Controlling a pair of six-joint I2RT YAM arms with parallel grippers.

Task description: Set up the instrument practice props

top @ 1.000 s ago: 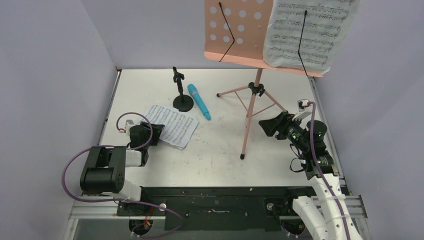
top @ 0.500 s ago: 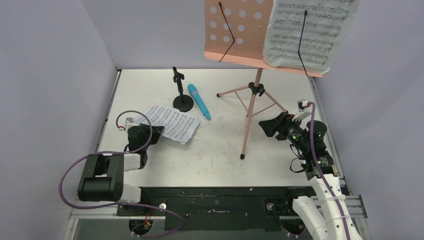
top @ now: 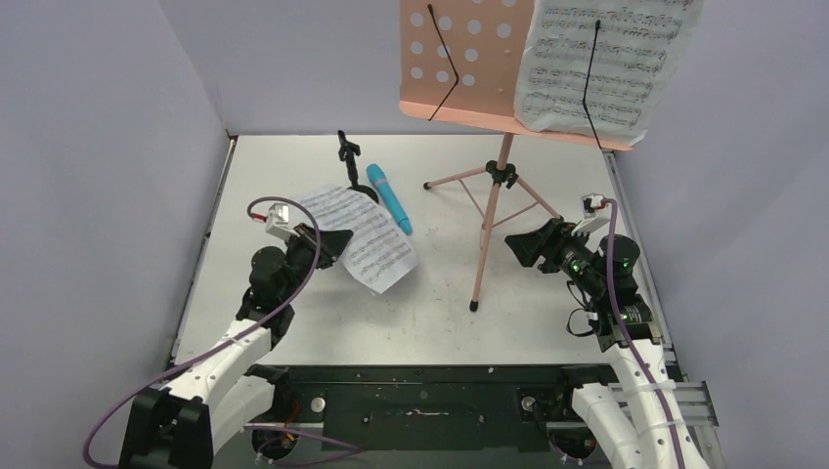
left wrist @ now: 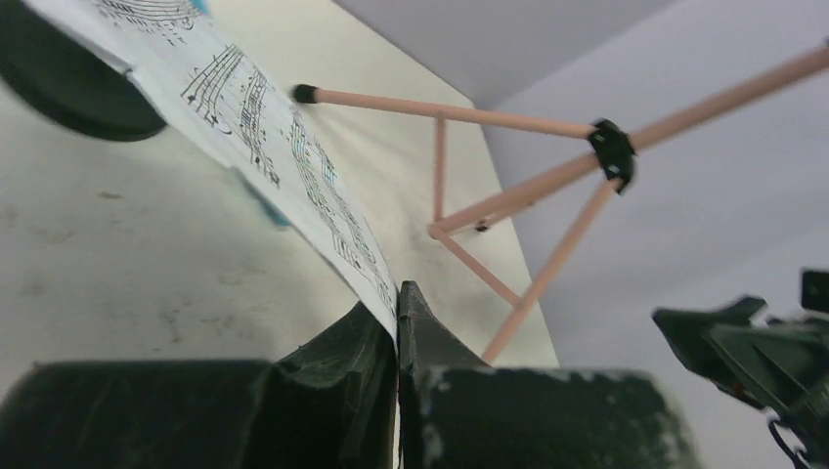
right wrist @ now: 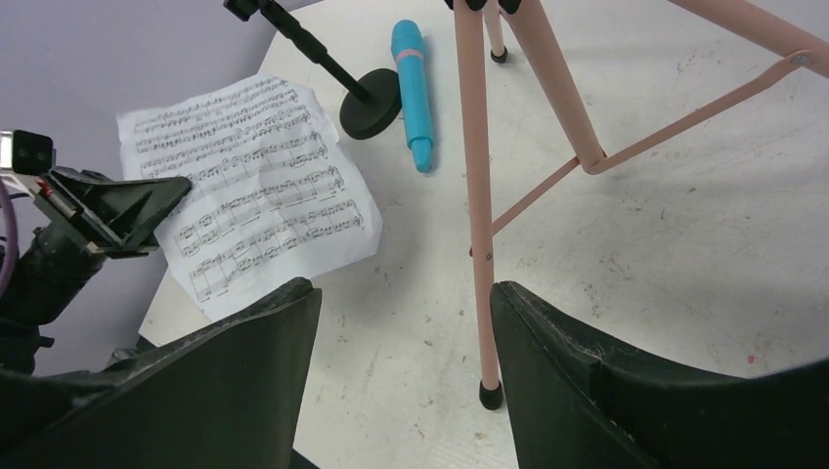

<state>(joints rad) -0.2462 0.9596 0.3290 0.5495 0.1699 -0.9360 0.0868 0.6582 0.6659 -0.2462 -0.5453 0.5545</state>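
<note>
Left pincer (left wrist: 395, 308) is clamped tight on one edge of a loose sheet-music page (top: 370, 242). The page is lifted off the bench (top: 440, 313), printed face up, sloping away from the fingers and hanging over the round base of the small black mic stand (right wrist: 370, 112). Its long axis runs on a slant, far-left to near-right in the overhead view, with the staves across it. Right pincer (right wrist: 403, 293) has its jaws wide apart and holds nothing, hovering near the tripod legs on the right. Pink music stand (top: 503, 93) stands toward the far edge of the bench, its perforated desk high above everything else. A second page (top: 606, 63) sits on the desk's right half under a black wire arm (top: 589, 68). The left half is bare, with its own wire arm across it. Key relation: the bare half lies up, beyond and to the right of the left pincer, and the left arm is the nearer of the two. Judgement: the page must be raised and stood upright on the desk ledge, and thin paper held by one edge will likely flop. Blue microphone (top: 388, 197) lies flat on the bench just beside the mic stand, not in its clip, long axis far-left to near-right. Writing: music notation only; no title, word or brand label is legible.
</note>
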